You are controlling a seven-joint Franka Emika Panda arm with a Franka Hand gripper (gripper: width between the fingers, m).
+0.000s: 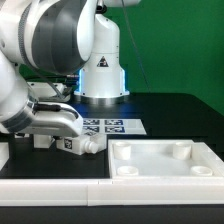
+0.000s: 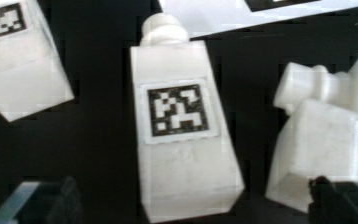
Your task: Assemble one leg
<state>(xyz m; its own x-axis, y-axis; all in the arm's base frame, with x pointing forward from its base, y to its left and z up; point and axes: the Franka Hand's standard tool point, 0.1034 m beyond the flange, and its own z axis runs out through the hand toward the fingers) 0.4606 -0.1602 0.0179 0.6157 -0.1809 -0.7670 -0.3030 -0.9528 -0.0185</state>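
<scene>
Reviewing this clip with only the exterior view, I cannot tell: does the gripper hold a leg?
Observer: No. The wrist view shows the gripper open, one finger on either side of the middle leg, with dark gaps between.
Operator: How does that leg lie?
Observer: Lying down, tag toward the camera, its narrow tip pointing away from the fingers.
Operator: Other legs close by?
Observer: Three, one on the left and two on the right: a tagged leg, a third leg showing part of a tag and a fourth leg, all apart from the middle one.
</scene>
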